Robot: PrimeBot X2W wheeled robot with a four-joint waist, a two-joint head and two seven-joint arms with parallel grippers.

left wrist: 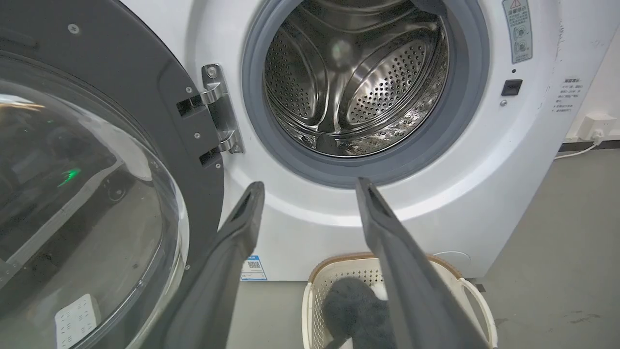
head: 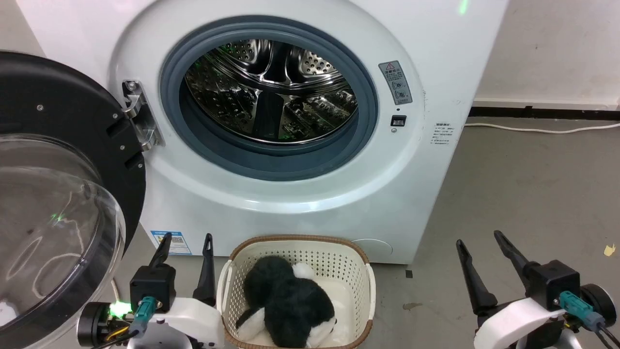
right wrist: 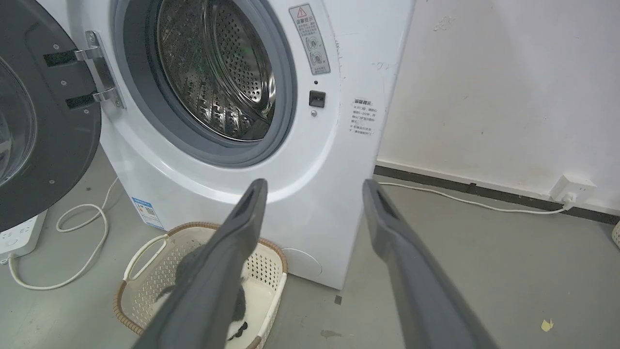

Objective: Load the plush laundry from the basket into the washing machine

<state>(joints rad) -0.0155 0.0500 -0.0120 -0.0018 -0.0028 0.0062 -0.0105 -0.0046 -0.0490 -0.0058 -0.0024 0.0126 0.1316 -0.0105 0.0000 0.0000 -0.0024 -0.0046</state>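
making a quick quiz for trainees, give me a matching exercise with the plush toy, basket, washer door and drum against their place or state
Things:
1 plush toy
2 basket
3 washer door
4 washer drum

Place or state:
A swung open to the left
B stands on the floor
C lies inside the basket
D shiny steel with holes

Pairs: 1-C, 2-B, 3-A, 4-D

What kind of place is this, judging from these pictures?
Probably a laundry corner or utility room: a large white front-loading washing machine stands with its black-rimmed round door open on a grey floor, and a small cream perforated plastic basket sits before it.
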